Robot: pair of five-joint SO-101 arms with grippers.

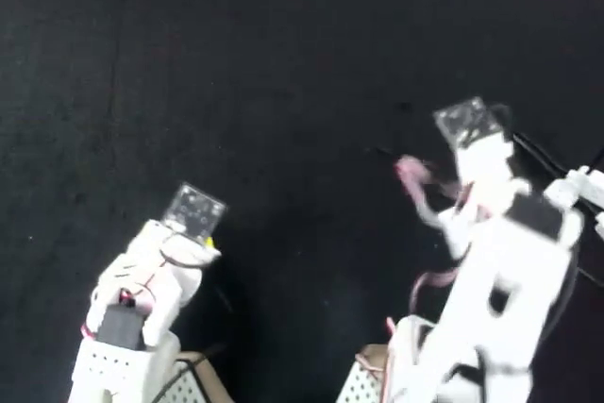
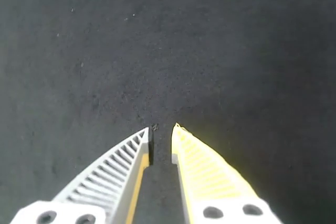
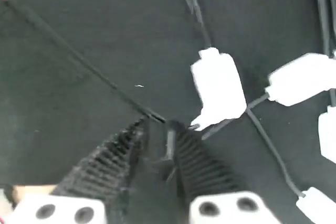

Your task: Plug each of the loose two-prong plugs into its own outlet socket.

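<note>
Right gripper (image 3: 160, 129) is moving just beside the nearest white plug (image 3: 218, 90), a thin black cord (image 3: 79, 59) running up to its tip, and I cannot tell whether it is gripping that cord or nothing; its jaws are closing near the plug, which is lying toward the table's (image 1: 283, 63) right edge among other plugs (image 3: 303, 78). Left gripper (image 2: 161, 128) is idling by the front-left corner, jaws a sliver apart and empty, probably because the plugs are lying on the other side. The right wrist view is giving the plugs' shapes and cords; the high view is placing both arms.
</note>
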